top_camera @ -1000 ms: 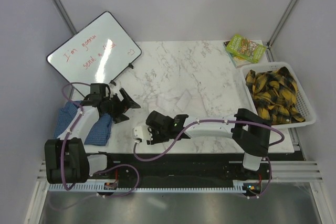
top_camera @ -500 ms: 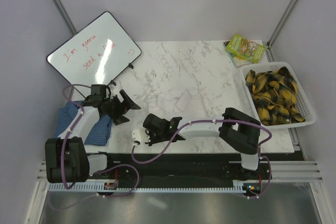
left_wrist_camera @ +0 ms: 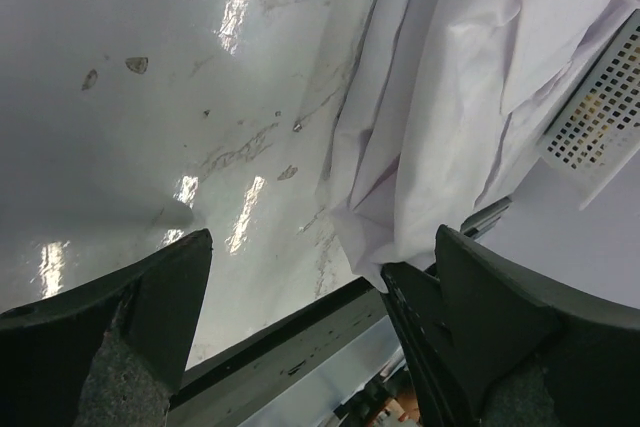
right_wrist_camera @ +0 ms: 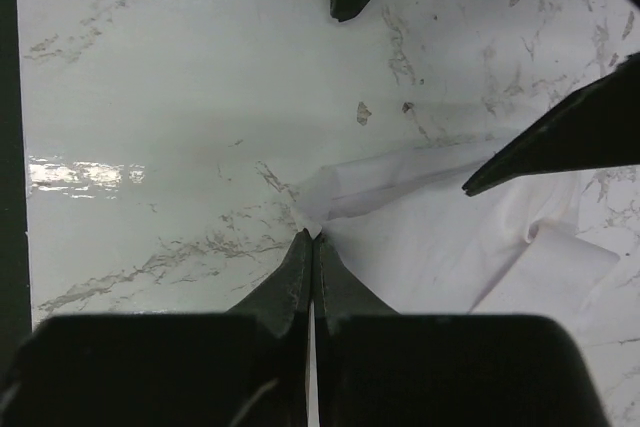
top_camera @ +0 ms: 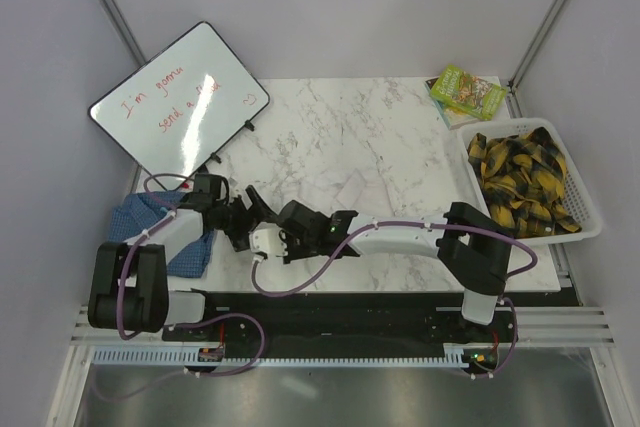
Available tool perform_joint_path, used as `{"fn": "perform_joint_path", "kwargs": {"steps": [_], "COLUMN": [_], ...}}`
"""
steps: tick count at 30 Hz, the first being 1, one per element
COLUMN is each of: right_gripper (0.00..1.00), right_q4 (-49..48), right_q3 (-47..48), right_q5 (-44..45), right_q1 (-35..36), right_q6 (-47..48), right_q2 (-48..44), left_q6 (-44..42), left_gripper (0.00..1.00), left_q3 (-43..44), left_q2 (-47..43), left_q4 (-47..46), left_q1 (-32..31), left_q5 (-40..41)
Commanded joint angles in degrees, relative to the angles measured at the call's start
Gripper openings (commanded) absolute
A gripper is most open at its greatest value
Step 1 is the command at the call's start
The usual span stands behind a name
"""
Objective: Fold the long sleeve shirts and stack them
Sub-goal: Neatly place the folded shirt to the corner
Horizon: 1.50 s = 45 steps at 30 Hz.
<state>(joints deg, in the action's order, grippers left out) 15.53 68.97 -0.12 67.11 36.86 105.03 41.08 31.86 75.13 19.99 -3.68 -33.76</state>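
Starting far left: blue shirt (top_camera: 150, 235) lying flat at the left edge of the table (top_camera: 300, 107), partly under the left arm, already folded by the look of it. Behind it, a whiteboard (top_camera: 180, 97) with red marker reading "I'm gonna send a" something, last word lost in glare. Moving in: left claw (left_wrist_camera: 322, 237) spread wide and gripping nothing, parked right at the near-left corner of the white shirt (left_wrist_camera: 450, 97), hem sitting between its fingers but nearer one finger than the other in the wrist view. Just beside it, right claw (right_wrist_camera: 315, 235) pinched fully together on the very tip of that same corner, so gripping cloth as far as can be told. Key bit for the next move: rest of the white shirt spreading away from both claws toward the middle of the table and off to the right, so probably best dragging or lifting along that line rather than sideways. Long axis hard to call, white cloth on pale marble. Both claws about equally near the corner, only the right one actually on it. Further right, a green packet (top_camera: 467, 90) at the back corner, print too small to read, then a white basket (top_camera: 545, 241) holding yellow-and-black plaid cloth (top_camera: 520, 182). No brand names legible anywhere.
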Motion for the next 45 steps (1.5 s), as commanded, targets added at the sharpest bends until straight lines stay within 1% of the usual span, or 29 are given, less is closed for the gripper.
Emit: {"fn": "perform_joint_path", "kwargs": {"steps": [1, 6, 9, 10, 15, 21, 23, 26, 29, 34, 38, 42, 44, 45], "right_gripper": [0.0, 0.0, 0.0, 0.0, 0.0, 0.0, 0.0, 0.0, 0.0, 0.0, 0.0, 0.0, 0.0, 0.0], "right_q4": [1.96, 2.84, 3.19, 3.28, 3.46, 3.37, 3.28, 2.93, 3.02, 3.1, 3.1, 3.02, 2.93, 3.01], "right_q3": [2.49, 3.19, 3.8, 4.06, 5.12, 6.44, 7.05, 7.84, 8.2, 7.67, 7.67, 7.93, 7.93, 7.93], "right_q5": [-1.1, -1.99, -2.25, -2.43, -2.08, -1.38, -1.46, -1.73, -2.43, -3.04, -3.04, -3.13, -3.13, -3.13], "right_q1": [-0.4, -0.4, -0.4, -0.4, -0.49, -0.49, -0.58, -0.58, -0.49, -0.05, 0.47, 0.56, 0.56, 0.48], "right_q6": [0.49, -0.12, 0.4, 0.4, 0.76, 0.14, 0.14, 0.14, -0.39, -0.56, -0.91, -1.0, -1.09, -1.18], "right_q2": [-4.22, -4.66, -4.22, -4.22, -3.87, -3.78, -3.96, -4.57, -5.19, -5.8, -5.89, -5.89, -5.89, -5.89], "left_q6": [5.67, 9.53, 12.6, 13.49, 18.15, 19.83, 19.65, 20.0, 19.56, 19.48, 19.39, 19.39, 19.13, 18.95], "left_gripper": [0.99, 0.99, 0.99, 0.99, 0.99, 0.99, 0.93, 0.87, 0.84, 0.82, 0.76, 0.68, 0.6, 0.59], "left_q3": [-1.44, -2.41, -3.81, -4.69, -5.4, -4.26, -3.73, -3.38, -3.03, -1.01, 0.84, 2.51, 3.03, 3.38], "left_q2": [1.77, 4.84, 5.46, 5.72, 9.06, 13.19, 13.11, 14.16, 14.69, 17.58, 20.49, 23.12, 24.35, 24.53], "left_q4": [-10.13, -14.36, -18.75, -21.8, -26.92, -30.53, -30.01, -30.09, -30.1, -30.09, -30.8, -31.41, -31.5, -31.33], "left_q1": [-0.97, -2.73, -3.08, -3.17, -4.75, -6.86, -6.95, -7.13, -7.22, -7.13, -7.13, -7.65, -7.74, -7.74], "left_q5": [-3.33, -4.03, -3.86, -3.51, -2.98, -1.57, -1.31, -1.13, -0.96, -0.96, -2.63, -4.03, -4.47, -4.39]}}
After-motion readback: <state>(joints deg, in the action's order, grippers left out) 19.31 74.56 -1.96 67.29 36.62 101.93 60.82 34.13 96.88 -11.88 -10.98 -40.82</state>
